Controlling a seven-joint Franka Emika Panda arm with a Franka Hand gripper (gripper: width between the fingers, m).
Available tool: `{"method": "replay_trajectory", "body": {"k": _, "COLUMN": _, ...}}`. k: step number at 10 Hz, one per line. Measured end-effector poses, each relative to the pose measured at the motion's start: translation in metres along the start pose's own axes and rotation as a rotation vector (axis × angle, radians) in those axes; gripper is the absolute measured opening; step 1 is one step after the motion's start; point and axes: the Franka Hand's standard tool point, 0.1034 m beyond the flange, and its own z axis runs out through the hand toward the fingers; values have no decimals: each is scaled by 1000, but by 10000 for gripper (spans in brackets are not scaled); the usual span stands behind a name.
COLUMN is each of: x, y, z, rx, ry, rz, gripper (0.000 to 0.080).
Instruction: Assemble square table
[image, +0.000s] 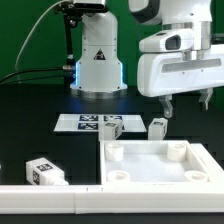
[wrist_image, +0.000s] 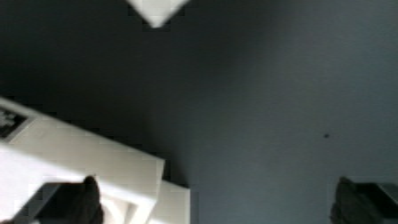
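Note:
The square tabletop (image: 150, 166) lies flat at the exterior view's right, rim up, with round holes at its corners. Two tagged white legs (image: 111, 127) (image: 158, 127) lie just behind it, and a third leg (image: 45, 172) lies at the left front. My gripper (image: 186, 103) hangs open above the tabletop's back edge, clear of every part. In the wrist view my gripper (wrist_image: 222, 205) shows both dark fingertips (wrist_image: 71, 200) wide apart. A white part (wrist_image: 80, 160) with a tag at its edge reaches in beside one finger; which part it is I cannot tell.
The marker board (image: 78, 122) lies flat behind the legs, in front of the robot's base (image: 97, 70). A long white rail (image: 50, 197) runs along the front and up the tabletop's right side. A white triangle (wrist_image: 160, 10) shows at the wrist view's edge.

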Motion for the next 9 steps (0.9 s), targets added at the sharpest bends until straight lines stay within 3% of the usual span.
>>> {"method": "replay_trajectory", "body": {"k": 4, "x": -3, "y": -1, "z": 2, "rx": 36, "ry": 0, "rz": 261, "gripper": 649}}
{"method": "replay_trajectory", "body": {"k": 7, "x": -13, "y": 36, "z": 13, "rx": 47, "ry": -91, "rz": 592, "gripper": 649}}
{"method": "replay_trajectory", "body": {"k": 9, "x": -22, "y": 35, "z": 18, "rx": 66, "ry": -51, "rz": 736, "gripper": 649}}
